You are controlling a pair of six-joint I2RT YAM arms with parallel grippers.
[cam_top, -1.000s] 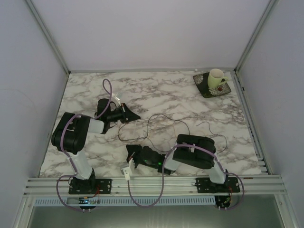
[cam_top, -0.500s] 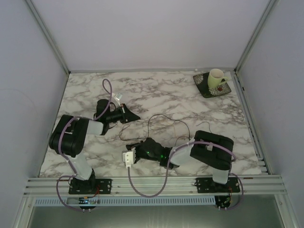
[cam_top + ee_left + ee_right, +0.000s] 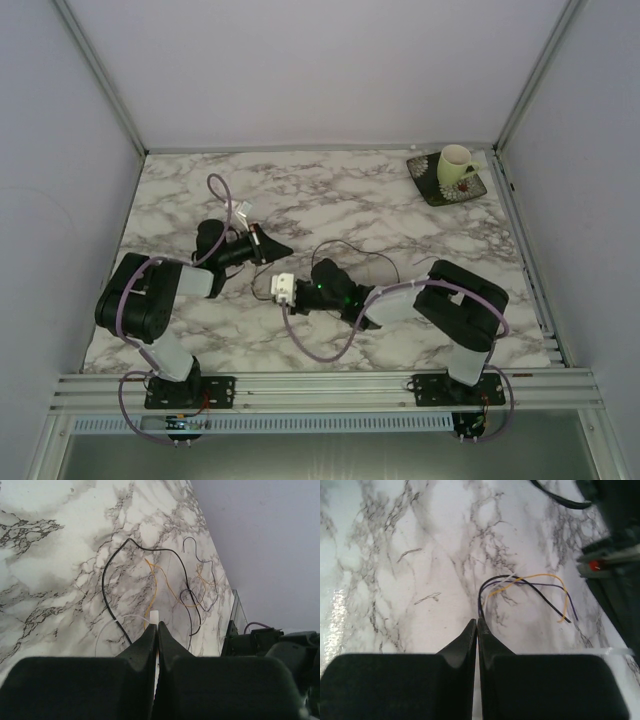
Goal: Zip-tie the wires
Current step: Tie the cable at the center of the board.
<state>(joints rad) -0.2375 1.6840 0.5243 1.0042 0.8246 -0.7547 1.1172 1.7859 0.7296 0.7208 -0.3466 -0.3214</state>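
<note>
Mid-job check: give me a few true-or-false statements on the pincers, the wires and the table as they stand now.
Both pincers are shut. True: left pincer, right pincer.
The wires are already bundled. False: they lie loose, strands spread apart.
The left pincer holds nothing. False: a white strip pokes out of its tip.
A cup stands at the far right corner of the table. True.

no readable text, labels, or numbers
</note>
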